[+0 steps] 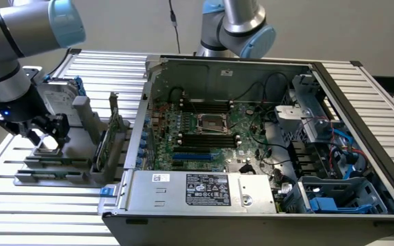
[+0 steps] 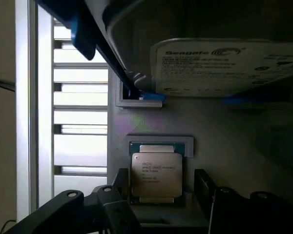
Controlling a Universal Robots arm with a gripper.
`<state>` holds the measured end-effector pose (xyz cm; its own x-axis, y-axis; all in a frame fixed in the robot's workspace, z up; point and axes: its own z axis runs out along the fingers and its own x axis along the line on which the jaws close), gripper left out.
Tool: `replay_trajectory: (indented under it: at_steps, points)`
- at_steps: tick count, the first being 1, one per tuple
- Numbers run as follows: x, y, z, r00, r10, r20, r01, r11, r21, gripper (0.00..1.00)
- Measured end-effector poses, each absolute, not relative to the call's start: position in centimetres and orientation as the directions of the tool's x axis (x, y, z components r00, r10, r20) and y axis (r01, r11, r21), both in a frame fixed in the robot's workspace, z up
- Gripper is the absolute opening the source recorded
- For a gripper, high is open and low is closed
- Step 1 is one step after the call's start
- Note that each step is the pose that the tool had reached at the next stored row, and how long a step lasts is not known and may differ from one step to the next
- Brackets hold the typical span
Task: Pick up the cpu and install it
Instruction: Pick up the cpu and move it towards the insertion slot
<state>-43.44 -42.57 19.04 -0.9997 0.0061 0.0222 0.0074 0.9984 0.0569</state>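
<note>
Metal, silvery and printed with faint dark text, covers the flat square top of the cpu (image 2: 156,174), which lies level in a shallow square recess of a matte grey plastic holder (image 2: 224,141), its thin green edge showing along the far side. The gripper (image 2: 161,179) hangs directly over it with its black fingers (image 2: 121,187) spread wide, one on each side of the chip; one stands just beside its edge, the other a little apart, and nothing is pinched. Just beyond the recess, a Seagate hard drive (image 2: 224,63) with a white label and blue brackets (image 2: 151,97) stands in the same holder. In the exterior view the holder sits on a ribbed aluminium table (image 1: 33,210), towards that view's left, right beside the open computer case (image 1: 252,66), where a metal-framed socket (image 1: 211,121) sits on the green motherboard (image 1: 204,148).
</note>
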Motion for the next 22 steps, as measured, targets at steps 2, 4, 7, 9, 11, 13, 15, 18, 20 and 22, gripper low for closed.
replay_trajectory:
  at_steps: [2,4,7,9,11,13,15,18,20,22]
  points:
    - [-43.51,-42.49,18.9,-1.0,0.013,0.022,0.015,0.998,0.059,0.65]
    - [-43.58,-42.39,18.8,-1.0,0.018,0.022,0.02,0.998,0.06,0.65]
    - [-43.69,-42.31,18.71,-1.0,0.021,0.022,0.022,0.998,0.061,0.65]
    - [-43.71,-42.31,18.67,-1.0,0.02,0.022,0.022,0.998,0.061,0.65]
    - [-43.72,-42.3,18.61,-1.0,0.021,0.022,0.022,0.998,0.061,0.65]
    - [-43.72,-42.3,18.56,-1.0,0.021,0.022,0.022,0.998,0.061,0.65]
    - [-43.72,-42.3,18.49,-1.0,0.021,0.022,0.022,0.998,0.061,0.65]
    - [-43.72,-42.3,18.41,-1.0,0.021,0.022,0.022,0.998,0.061,0.65]
    - [-43.72,-42.3,18.39,-1.0,0.021,0.022,0.022,0.998,0.061,0.65]
    - [-43.72,-42.3,18.39,-1.0,0.021,0.022,0.022,0.998,0.061,0.57]
